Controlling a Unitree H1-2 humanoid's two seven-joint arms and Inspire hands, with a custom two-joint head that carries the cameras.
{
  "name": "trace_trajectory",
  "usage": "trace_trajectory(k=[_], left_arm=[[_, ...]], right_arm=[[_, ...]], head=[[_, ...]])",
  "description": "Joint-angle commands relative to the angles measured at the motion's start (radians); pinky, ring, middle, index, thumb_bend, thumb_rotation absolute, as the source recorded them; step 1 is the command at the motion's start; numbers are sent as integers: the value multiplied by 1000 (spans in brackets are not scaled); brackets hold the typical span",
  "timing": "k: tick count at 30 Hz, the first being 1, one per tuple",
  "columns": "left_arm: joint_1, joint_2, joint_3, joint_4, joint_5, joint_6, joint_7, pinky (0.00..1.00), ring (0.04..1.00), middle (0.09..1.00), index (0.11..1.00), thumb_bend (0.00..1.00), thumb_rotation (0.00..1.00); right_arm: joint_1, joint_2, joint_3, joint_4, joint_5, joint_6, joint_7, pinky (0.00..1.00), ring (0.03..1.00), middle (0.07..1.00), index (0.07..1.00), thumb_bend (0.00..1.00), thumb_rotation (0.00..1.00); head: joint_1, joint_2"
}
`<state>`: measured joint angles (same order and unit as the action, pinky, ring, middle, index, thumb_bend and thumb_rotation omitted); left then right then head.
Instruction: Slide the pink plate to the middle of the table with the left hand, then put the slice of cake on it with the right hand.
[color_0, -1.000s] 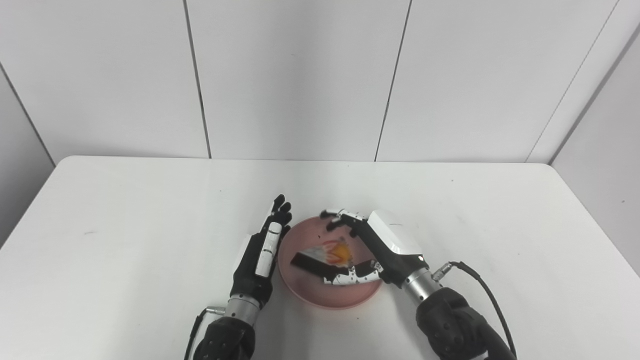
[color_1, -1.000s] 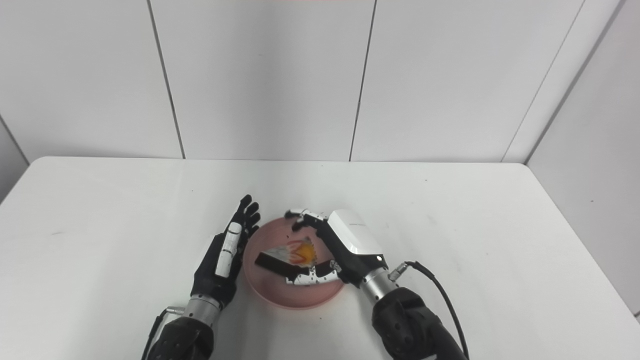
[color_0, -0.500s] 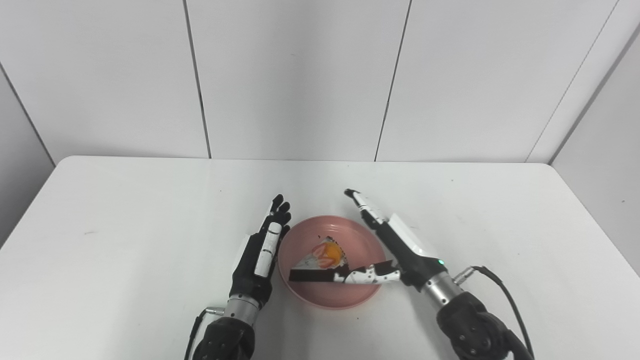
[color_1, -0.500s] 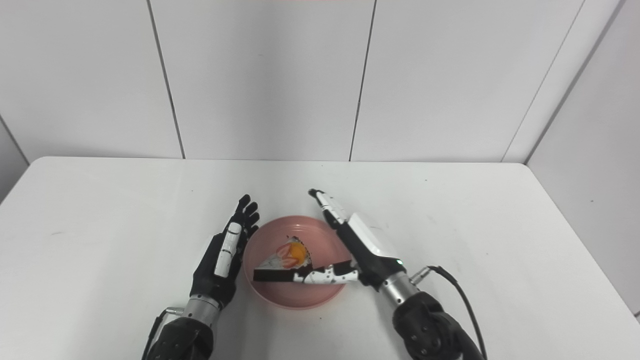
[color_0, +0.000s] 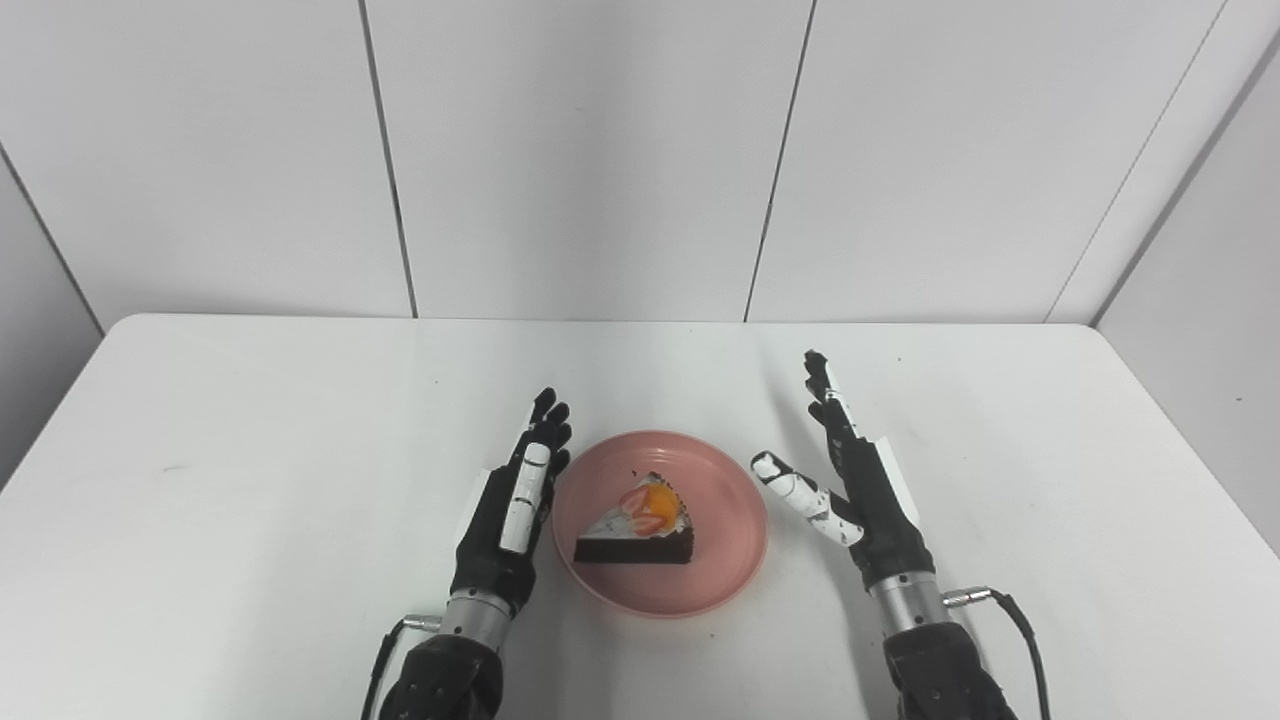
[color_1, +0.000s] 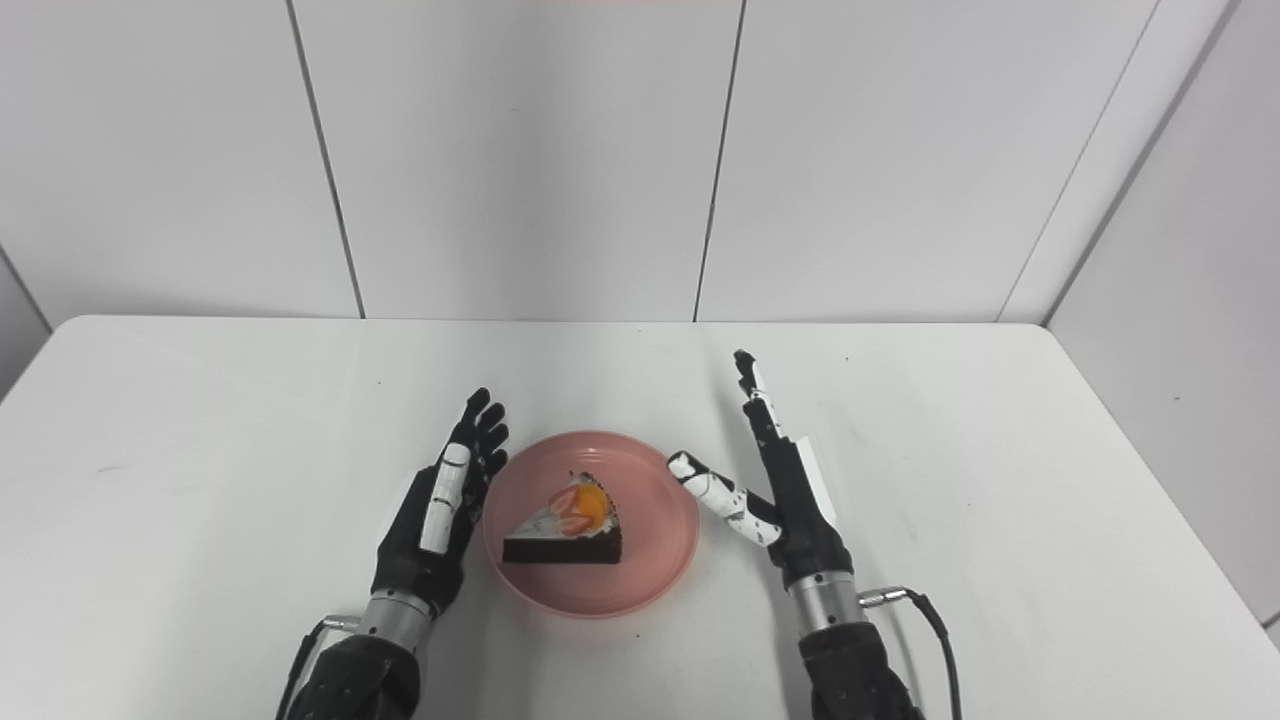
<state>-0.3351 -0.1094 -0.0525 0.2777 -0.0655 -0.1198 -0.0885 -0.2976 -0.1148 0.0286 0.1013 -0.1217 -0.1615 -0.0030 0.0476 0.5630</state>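
On pink plate (color_0: 735, 500), slice of cake (color_0: 638, 525), left hand (color_0: 512, 507) and right hand (color_0: 865, 485) flanking, fingers apart, empty

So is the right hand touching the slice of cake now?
Apart. The left eye view shows the right hand open beside the pink plate, bare plate between it and the slice of cake.

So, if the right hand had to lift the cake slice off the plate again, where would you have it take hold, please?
Probably across the wide dark back end of the cake slice, coming from the right hand side. The slice lies on the pink plate with its tip pointing left, and the fruit on top looks fragile.
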Motion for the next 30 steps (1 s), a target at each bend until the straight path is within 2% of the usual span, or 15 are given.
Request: trace_trajectory(k=[1,4,12,15,17,20,26,30], left_arm=[[30,34,2,24,30,-53,9,1000,1000,1000,1000,641,1000],[32,45,-2,27,53,-71,18,1000,1000,1000,1000,634,1000],[27,58,0,62,91,-157,49,983,1000,1000,1000,645,1000],[31,61,1,52,95,-153,51,993,1000,1000,1000,651,1000],[31,65,0,48,98,-151,52,992,1000,1000,1000,654,1000],[31,70,0,42,96,-144,50,1000,1000,1000,1000,659,1000],[47,75,-10,9,103,-80,49,1000,1000,1000,1000,684,1000],[54,69,-12,-10,78,-55,36,1000,1000,1000,1000,651,1000]], right_arm=[[-17,16,-20,-22,71,32,19,999,1000,1000,1000,637,795],[-10,33,-19,-26,87,63,21,1000,1000,1000,1000,647,830],[13,74,3,-39,67,101,11,1000,1000,1000,1000,593,825],[19,103,-1,-35,95,110,16,1000,1000,1000,1000,566,820],[21,104,5,-28,99,106,28,1000,1000,1000,1000,545,854],[19,100,14,-18,102,104,44,1000,1000,1000,1000,576,920],[19,116,14,-27,106,112,38,1000,1000,1000,1000,561,907],[18,118,13,-31,104,116,33,1000,1000,1000,1000,576,885]], head=[[2,2],[4,4],[7,14],[9,20],[10,22],[17,26],[19,26],[17,26]])
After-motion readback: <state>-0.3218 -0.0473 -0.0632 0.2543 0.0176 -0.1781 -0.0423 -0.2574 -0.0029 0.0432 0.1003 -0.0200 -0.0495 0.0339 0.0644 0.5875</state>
